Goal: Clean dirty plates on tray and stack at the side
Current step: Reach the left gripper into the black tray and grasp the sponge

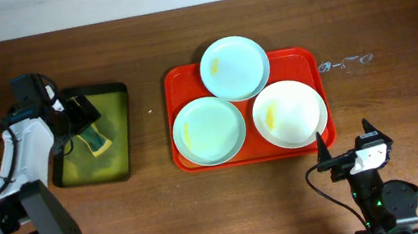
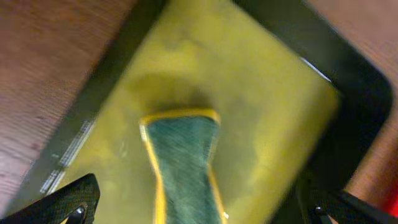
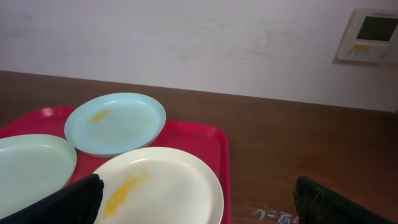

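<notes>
Three plates lie on the red tray point(image 1: 300, 58): a mint-blue plate point(image 1: 235, 67) at the back, a mint-blue plate point(image 1: 208, 129) at front left, a creamy white plate point(image 1: 290, 113) at front right. All show yellow smears. In the right wrist view the white plate point(image 3: 168, 186), the back plate point(image 3: 115, 122) and the left plate point(image 3: 31, 171) rest on the tray point(image 3: 208, 140). My right gripper point(image 1: 344, 143) point(image 3: 199, 208) is open and empty, just in front of the white plate. My left gripper point(image 1: 85, 110) point(image 2: 199, 211) is open, above a green-and-yellow sponge point(image 2: 183, 165) point(image 1: 97, 140).
A black tray point(image 1: 89, 135) with yellow-green liquid holds the sponge at the left; in the left wrist view its rim point(image 2: 367, 93) shows. White scribbles point(image 1: 346, 62) mark the table right of the red tray. A wall panel point(image 3: 372, 34) hangs behind.
</notes>
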You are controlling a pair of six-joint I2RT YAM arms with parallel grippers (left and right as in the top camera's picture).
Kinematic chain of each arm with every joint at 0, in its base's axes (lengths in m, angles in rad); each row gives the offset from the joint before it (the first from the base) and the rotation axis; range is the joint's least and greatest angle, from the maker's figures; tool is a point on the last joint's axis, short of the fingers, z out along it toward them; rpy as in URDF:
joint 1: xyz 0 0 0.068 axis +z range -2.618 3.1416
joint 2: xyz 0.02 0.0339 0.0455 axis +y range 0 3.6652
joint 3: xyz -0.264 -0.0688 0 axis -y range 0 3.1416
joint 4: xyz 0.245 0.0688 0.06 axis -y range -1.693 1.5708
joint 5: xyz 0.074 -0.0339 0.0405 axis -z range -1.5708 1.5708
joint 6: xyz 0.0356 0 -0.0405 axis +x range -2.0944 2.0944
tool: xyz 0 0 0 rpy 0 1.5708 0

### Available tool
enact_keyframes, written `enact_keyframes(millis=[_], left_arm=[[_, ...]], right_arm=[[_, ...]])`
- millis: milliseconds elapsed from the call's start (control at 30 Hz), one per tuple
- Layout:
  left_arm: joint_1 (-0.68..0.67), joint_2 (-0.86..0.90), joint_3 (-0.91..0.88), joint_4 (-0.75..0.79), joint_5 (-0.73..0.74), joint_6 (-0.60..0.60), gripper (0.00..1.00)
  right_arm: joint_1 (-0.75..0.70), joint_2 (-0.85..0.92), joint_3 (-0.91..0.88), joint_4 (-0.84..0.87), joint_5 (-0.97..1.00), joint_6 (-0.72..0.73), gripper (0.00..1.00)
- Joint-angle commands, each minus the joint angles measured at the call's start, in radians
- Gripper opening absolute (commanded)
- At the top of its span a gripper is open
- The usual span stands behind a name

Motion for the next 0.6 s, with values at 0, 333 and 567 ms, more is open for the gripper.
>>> enact_keyframes(millis=[0, 333, 567], left_arm=[[-0.003, 0.034, 0.018, 0.013, -0.093, -0.042, 0.92], [-0.006, 0.143, 0.013, 0.019, -0.082, -0.041, 0.44], [-0.006, 0.143, 0.013, -0.014, -0.082, -0.041, 0.82]], right_arm=[[0.008, -0.006, -0.008, -0.001, 0.008, 0.001, 0.98], [0.008, -0.006, -0.008, -0.001, 0.008, 0.001, 0.98], [0.008, -0.006, -0.008, -0.001, 0.008, 0.001, 0.98]])
